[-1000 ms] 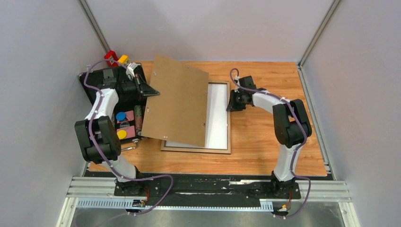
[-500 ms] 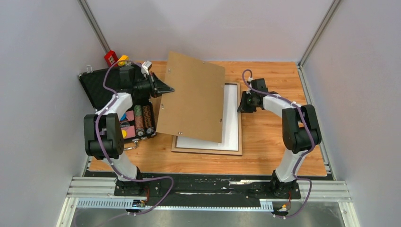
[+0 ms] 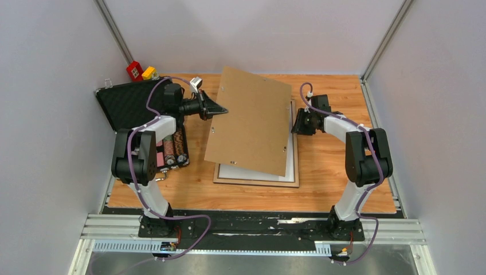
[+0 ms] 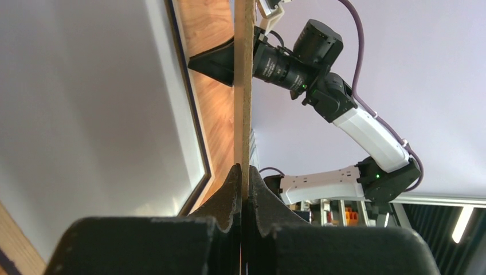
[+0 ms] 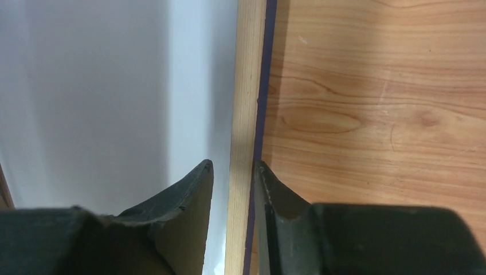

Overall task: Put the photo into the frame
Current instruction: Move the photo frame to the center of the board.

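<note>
The frame [image 3: 255, 183] lies back-up on the table, tan with a navy edge, mostly hidden under a raised brown hardboard backing panel [image 3: 252, 123]. A white sheet [image 3: 252, 173] fills the frame; no sunflower print shows. My left gripper [image 3: 216, 110] is shut on the panel's left edge and holds it tilted above the frame; the left wrist view shows the panel edge-on [image 4: 242, 86] between the jaws of that gripper [image 4: 243, 175]. My right gripper [image 3: 296, 123] straddles the frame's right rail [image 5: 245, 114]. Its jaws [image 5: 232, 166] are open: the outer finger touches the rail, the inner one stands off it.
An open black foam-lined case [image 3: 129, 103] with poker chips [image 3: 172, 149] lies at the left, just beside the left arm. Red and yellow blocks [image 3: 135, 70] sit at the back left corner. Grey walls close in the wooden table [image 3: 332, 172] on three sides.
Both grippers moved right. The panel travelled right and now covers most of the frame. The frame slid right along with the right gripper.
</note>
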Controlling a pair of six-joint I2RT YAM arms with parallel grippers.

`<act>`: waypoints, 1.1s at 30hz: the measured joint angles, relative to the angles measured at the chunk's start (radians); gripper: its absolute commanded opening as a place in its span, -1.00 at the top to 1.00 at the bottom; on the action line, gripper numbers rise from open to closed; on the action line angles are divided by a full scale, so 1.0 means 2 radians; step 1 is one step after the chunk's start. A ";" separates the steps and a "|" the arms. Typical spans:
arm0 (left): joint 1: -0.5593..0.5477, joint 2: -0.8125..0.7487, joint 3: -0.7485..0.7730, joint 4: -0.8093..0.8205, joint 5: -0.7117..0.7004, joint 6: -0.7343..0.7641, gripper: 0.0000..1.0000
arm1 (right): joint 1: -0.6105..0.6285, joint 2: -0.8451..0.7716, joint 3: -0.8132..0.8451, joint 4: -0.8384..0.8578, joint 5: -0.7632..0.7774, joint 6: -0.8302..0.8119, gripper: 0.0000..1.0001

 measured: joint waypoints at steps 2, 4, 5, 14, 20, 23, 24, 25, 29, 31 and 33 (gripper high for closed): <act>-0.005 0.003 -0.005 0.021 -0.001 -0.014 1.00 | -0.002 0.000 0.000 0.003 -0.001 0.000 0.32; -0.008 0.008 -0.010 0.041 -0.002 -0.026 1.00 | -0.004 0.000 0.000 0.005 -0.002 0.000 0.30; -0.008 0.010 -0.011 0.047 -0.002 -0.030 1.00 | -0.005 0.000 0.000 0.006 -0.002 0.000 0.28; -0.013 0.021 -0.028 0.102 -0.010 -0.064 1.00 | -0.042 -0.003 0.000 0.006 -0.018 -0.004 0.16; -0.021 0.021 -0.037 0.117 -0.018 -0.074 1.00 | -0.086 -0.028 0.000 0.008 -0.041 -0.010 0.13; -0.028 0.024 -0.041 0.123 -0.025 -0.077 1.00 | -0.112 -0.033 0.000 0.009 -0.061 -0.014 0.13; -0.031 0.026 -0.041 0.126 -0.027 -0.078 1.00 | -0.122 -0.033 0.000 0.010 -0.072 -0.017 0.13; -0.034 0.029 -0.042 0.131 -0.029 -0.078 1.00 | -0.130 -0.033 0.000 0.009 -0.081 -0.020 0.13; -0.044 0.046 -0.044 0.152 -0.037 -0.083 1.00 | -0.159 -0.033 0.000 0.009 -0.122 -0.041 0.14; -0.047 0.054 -0.047 0.166 -0.042 -0.088 1.00 | -0.170 -0.034 -0.002 0.011 -0.137 -0.053 0.14; -0.048 0.061 -0.048 0.179 -0.047 -0.094 1.00 | -0.176 -0.042 -0.013 0.017 -0.152 -0.062 0.14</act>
